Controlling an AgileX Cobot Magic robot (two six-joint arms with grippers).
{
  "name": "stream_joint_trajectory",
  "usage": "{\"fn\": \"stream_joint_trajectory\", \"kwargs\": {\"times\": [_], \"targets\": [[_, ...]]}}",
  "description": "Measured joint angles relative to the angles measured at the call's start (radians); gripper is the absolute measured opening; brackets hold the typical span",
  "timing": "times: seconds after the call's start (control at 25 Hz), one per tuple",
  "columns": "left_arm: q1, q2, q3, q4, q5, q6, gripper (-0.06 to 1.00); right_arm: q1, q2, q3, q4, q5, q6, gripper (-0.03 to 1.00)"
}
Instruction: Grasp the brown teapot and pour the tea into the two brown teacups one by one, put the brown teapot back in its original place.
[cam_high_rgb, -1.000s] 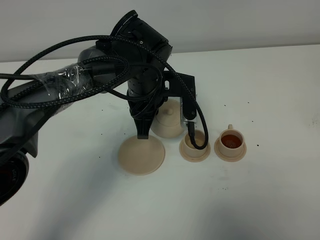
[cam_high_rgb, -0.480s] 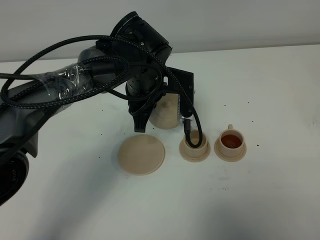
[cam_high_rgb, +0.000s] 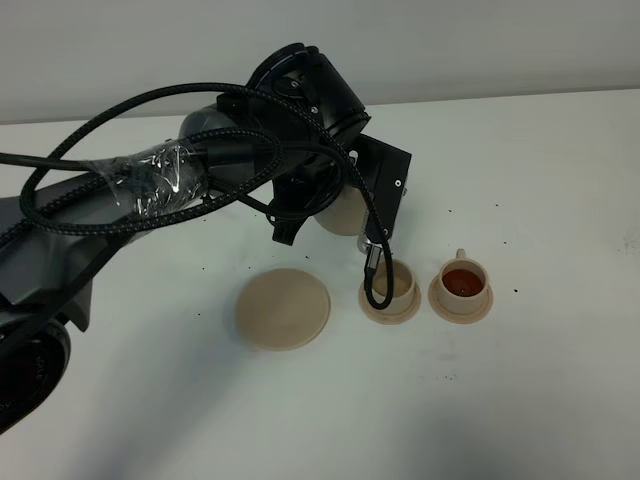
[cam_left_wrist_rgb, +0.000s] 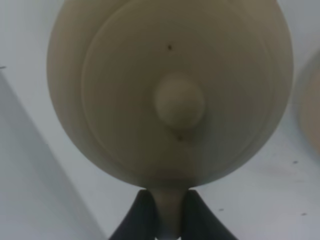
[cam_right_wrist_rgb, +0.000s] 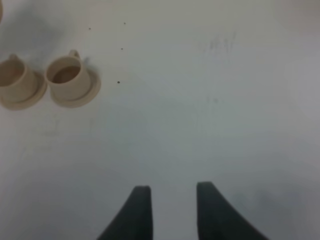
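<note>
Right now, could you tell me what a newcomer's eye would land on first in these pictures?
The bulky black left arm with its looping cables dominates the upper left, its claw pinching the handle of the brown teapot, held aloft. Below right, one teacup holds dark tea, and the wide saucer lies bare.

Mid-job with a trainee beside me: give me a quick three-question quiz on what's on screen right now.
1. Which gripper holds the brown teapot?
2. Counting from the wide saucer, which cup shows dark tea? A) the nearer B) the farther C) neither
3. True or false, of the right gripper: it is shut on a cup.

Key:
1) The left gripper, clamped on the handle.
2) B, the farther teacup.
3) False: it is open above bare table.
</note>
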Motion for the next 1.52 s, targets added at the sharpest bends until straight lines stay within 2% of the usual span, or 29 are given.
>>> {"fn": "stream_joint_trajectory", "kwargs": {"times": [0.2, 0.44, 1.28, 1.52], "targets": [[-0.023, 0.0, 0.0, 0.057, -0.017, 0.038, 0.13, 0.0, 0.0, 0.0, 0.0, 0.0, 0.0, 0.24], [-0.036, 0.002, 0.0, 0.062, -0.022, 0.131, 0.13, 0.0, 0.0, 0.0, 0.0, 0.0, 0.0, 0.24], [-0.057, 0.028, 0.0, 0.09, 0.012, 0.301, 0.13, 0.0, 0.0, 0.0, 0.0, 0.0, 0.0, 0.24], [-0.058, 0.03, 0.0, 0.109, 0.014, 0.323, 0.13, 0.0, 0.0, 0.0, 0.0, 0.0, 0.0, 0.24]]}}
